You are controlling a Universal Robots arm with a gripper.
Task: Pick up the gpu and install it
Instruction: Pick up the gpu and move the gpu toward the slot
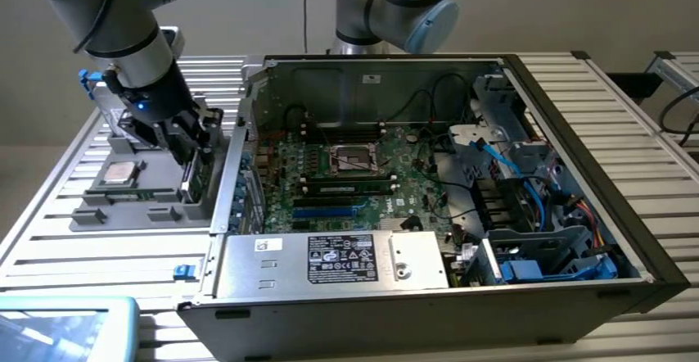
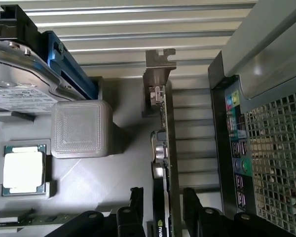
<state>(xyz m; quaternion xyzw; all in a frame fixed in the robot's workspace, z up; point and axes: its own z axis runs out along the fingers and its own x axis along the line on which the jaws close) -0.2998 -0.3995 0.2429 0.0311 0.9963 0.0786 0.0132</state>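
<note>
The gpu [image 2: 161, 148] stands on edge in a slot of the grey parts tray [image 2: 89, 182], its metal bracket [image 2: 158, 74] at one end. In the exterior view the gpu [image 1: 196, 180] is at that view's left, beside the open computer case [image 1: 568, 174]. My gripper [image 2: 164, 212] is open and straddles the card, one black finger [image 2: 135, 210] on each side with small gaps. From outside, the gripper [image 1: 191, 145] hangs low over the tray. Inside the case lies the green motherboard [image 1: 339, 174].
The tray also holds a processor chip [image 2: 23, 170], a hard drive [image 2: 19, 79] in a blue holder and a grey block [image 2: 81, 129]. The case's rear panel [image 2: 237, 148] is close beside the card. A second arm's base [image 1: 382, 10] stands behind the case.
</note>
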